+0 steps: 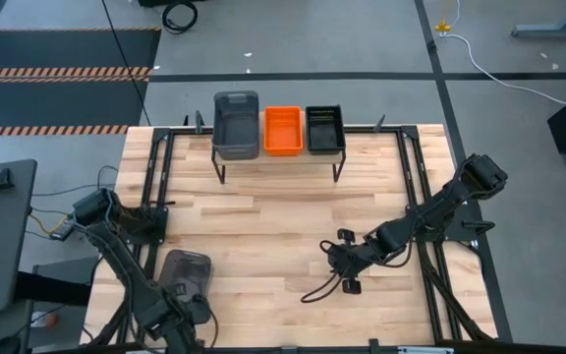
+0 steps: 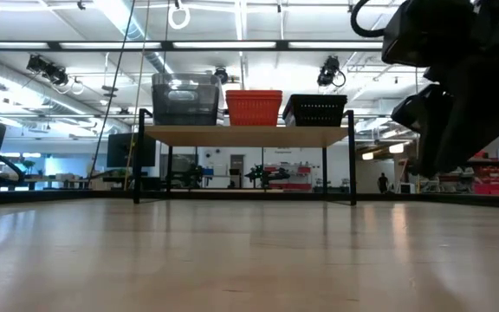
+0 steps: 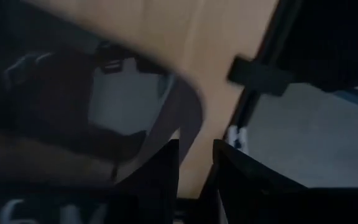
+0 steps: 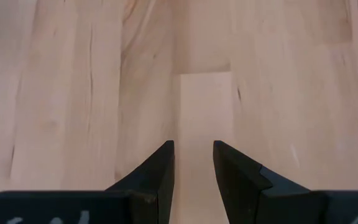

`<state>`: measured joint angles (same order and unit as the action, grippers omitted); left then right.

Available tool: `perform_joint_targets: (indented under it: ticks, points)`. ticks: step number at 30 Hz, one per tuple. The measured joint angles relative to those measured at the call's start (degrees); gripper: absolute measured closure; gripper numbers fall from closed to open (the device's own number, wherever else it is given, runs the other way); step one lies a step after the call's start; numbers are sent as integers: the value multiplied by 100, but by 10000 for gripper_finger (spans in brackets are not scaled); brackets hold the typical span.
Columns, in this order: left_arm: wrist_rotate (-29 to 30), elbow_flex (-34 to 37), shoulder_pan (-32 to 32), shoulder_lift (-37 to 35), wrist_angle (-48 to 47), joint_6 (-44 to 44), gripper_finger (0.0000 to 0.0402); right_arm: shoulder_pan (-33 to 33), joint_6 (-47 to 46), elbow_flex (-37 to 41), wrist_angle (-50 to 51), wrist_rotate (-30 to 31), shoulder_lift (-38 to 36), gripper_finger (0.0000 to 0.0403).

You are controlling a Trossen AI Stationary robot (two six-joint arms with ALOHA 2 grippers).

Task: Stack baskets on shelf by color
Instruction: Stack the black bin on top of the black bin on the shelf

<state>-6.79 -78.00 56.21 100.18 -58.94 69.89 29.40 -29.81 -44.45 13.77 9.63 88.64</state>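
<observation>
Grey basket [image 1: 183, 272] sits on the counter [image 1: 283, 216] near the left hand [image 3: 195, 168], which is partly open. On the shelf [image 2: 245, 135] stand grey, orange and black stacks. Next, I think, lift it onto the grey stack [image 1: 236, 125]. The right hand [image 4: 193, 163] waits, slightly spread, holding nothing.

I see a tabletop [image 1: 263, 236] of pale butcher-block wood, smooth with a soft sheen, and a shelf [image 2: 245, 135] of similar light wood on thin black metal legs. The grey basket [image 1: 236, 125], orange basket [image 1: 283, 130] and perforated black basket [image 1: 324, 128] look like matt plastic, though I can't be certain from here.
</observation>
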Motion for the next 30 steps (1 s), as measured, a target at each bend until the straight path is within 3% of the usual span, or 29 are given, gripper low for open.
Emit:
perform_joint_targets:
  ticks: [5, 11, 17, 21, 25, 30]
  points:
    - [169, 4, 301, 0, -301, 270, 282, 188, -15, 0, -2, 195, 0, 286]
    - [628, 66, 523, -9, -413, 160, 233, 215, -62, 0, -30, 234, 0, 286]
    - [267, 643, 645, -9, -476, 153, 186, 246, -461, 0, -106, 290, 0, 286]
    - [60, 921, 637, -9, -425, -9, 177, 304, -602, 0, -125, 273, 0, 286]
    - [303, 984, 568, -9, -397, -632, 207, 313, -693, 0, -187, 282, 0, 286]
    - [455, 988, 275, -9, -397, -1246, 301, 313, -817, 0, -261, 404, 2, 286]
